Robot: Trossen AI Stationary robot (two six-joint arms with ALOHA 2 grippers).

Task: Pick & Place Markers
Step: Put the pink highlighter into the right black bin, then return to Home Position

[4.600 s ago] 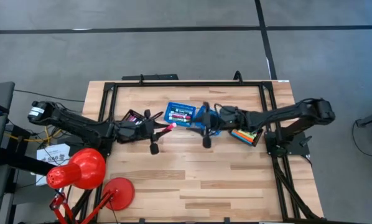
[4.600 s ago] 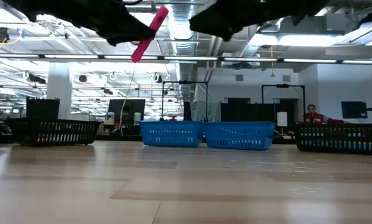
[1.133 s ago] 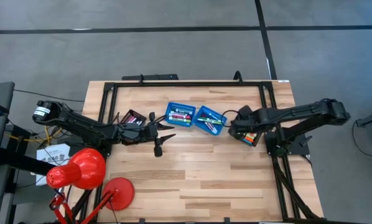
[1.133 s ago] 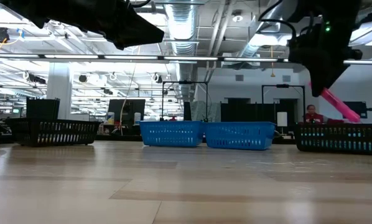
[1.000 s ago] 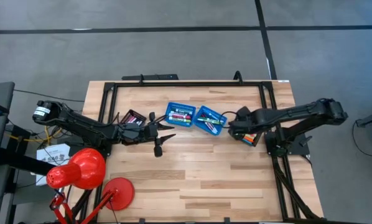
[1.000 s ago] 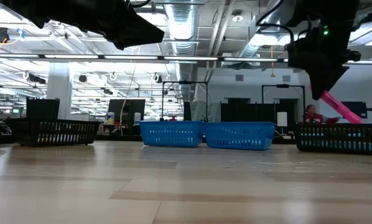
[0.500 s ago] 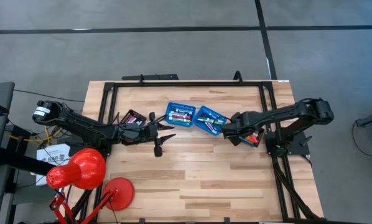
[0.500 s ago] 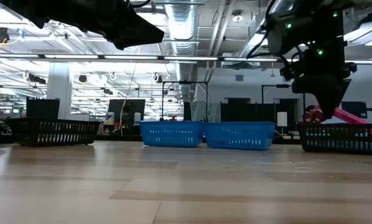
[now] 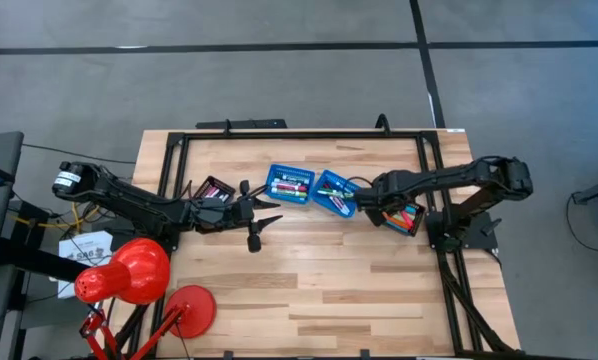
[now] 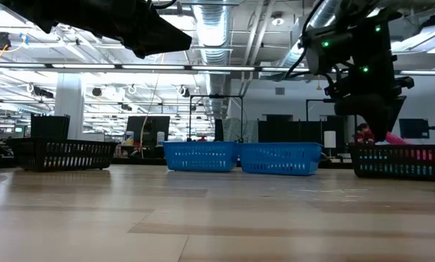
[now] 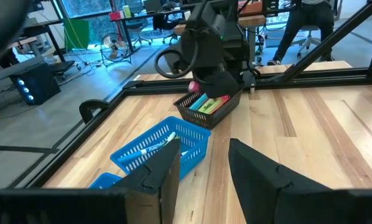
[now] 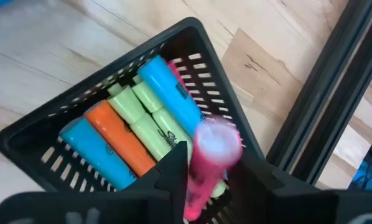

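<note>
My right gripper (image 9: 381, 207) hangs pointing steeply down over the black tray (image 9: 407, 220) at the table's right, with a pink marker (image 12: 206, 167) between its fingers. Blue, orange and green markers (image 12: 142, 127) lie side by side in that tray. In the low view the pink marker's lower end (image 10: 393, 138) dips to the tray's rim (image 10: 403, 151). My left gripper (image 11: 201, 168) stands open and holds nothing, left of the two blue baskets (image 9: 289, 185), which also hold markers. My right gripper has the pink marker's barrel (image 12: 197, 186) between its two fingers, which come from above and point down into the black tray. The marker runs along the fingers and sticks out past them. Its free end (image 12: 217, 143) is blurred, just above the markers in the tray.
A second black tray (image 9: 215, 188) sits by the left arm. A black frame rail (image 12: 323, 118) runs close beside the right tray. A red lamp stands at the near left corner. Bare wood stretches across the near half of the table (image 9: 319, 290).
My right gripper has sunk toward the black tray, shifted toward the table's right and tipped more steeply down. The pink marker has gone from my left gripper to my right one, its end now at the tray's rim.
</note>
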